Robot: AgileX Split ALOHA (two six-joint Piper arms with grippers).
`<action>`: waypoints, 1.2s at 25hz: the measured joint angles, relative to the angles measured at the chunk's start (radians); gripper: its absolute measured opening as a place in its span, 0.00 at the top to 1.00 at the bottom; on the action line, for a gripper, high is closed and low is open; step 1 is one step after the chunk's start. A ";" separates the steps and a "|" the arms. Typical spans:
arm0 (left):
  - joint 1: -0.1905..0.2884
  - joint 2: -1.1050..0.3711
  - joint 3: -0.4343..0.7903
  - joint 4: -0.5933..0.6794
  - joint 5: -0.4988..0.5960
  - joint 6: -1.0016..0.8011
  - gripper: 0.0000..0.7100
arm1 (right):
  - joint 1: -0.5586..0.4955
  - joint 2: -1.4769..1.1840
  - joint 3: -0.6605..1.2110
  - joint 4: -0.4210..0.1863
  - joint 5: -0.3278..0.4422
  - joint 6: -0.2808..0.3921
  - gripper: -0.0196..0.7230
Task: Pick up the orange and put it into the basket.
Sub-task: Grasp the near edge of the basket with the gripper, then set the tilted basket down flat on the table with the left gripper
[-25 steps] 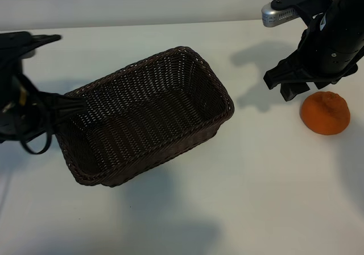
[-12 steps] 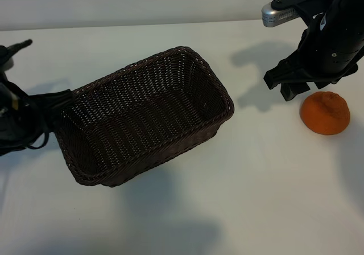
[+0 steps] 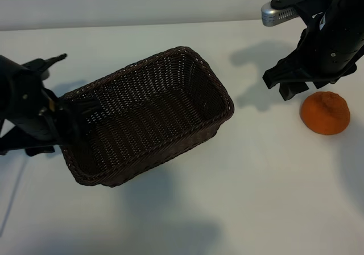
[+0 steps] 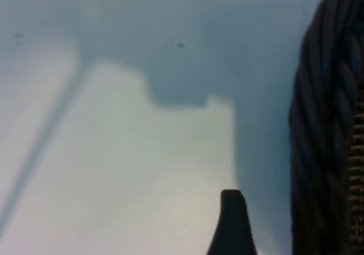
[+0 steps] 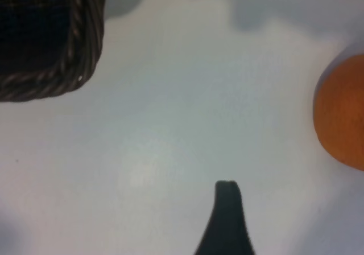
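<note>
The orange [image 3: 325, 112] lies on the white table at the right, apart from everything; its edge also shows in the right wrist view, orange [image 5: 344, 112]. The dark wicker basket [image 3: 226, 98] stands near the middle, with nothing in it. My right gripper [image 3: 293, 86] hovers open just up and left of the orange, not touching it; one finger [image 5: 227, 209] shows over bare table. My left gripper [image 3: 73, 114] is at the basket's left end, open and holding nothing. Its finger [image 4: 231, 215] sits beside the braided rim of the basket [image 4: 324, 124].
White table [image 3: 256, 181] stretches in front of the basket and the orange. A corner of the basket [image 5: 85, 61] lies off to one side in the right wrist view. A pale wall runs along the table's back edge.
My left arm has come down lower at the basket's left end. The right arm, the basket and the orange have stayed put.
</note>
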 joint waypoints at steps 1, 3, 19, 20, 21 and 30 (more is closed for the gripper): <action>0.000 0.015 0.000 -0.001 -0.011 0.001 0.21 | 0.000 0.000 0.000 -0.001 0.000 0.000 0.23; 0.000 0.041 0.000 -0.003 -0.027 0.003 0.21 | 0.000 0.000 0.000 -0.003 0.000 0.000 0.23; 0.003 0.154 0.000 -0.070 -0.104 0.077 0.29 | 0.000 0.000 0.000 -0.004 0.000 -0.001 0.24; 0.004 0.154 0.000 -0.073 -0.105 0.076 0.33 | 0.000 0.000 0.000 -0.004 0.000 -0.001 0.24; 0.005 0.154 0.000 -0.075 -0.108 0.073 0.38 | 0.000 0.000 0.000 -0.004 0.000 -0.001 0.24; 0.006 0.154 0.000 -0.079 -0.127 0.097 0.41 | 0.000 0.000 0.000 -0.007 0.000 0.000 0.24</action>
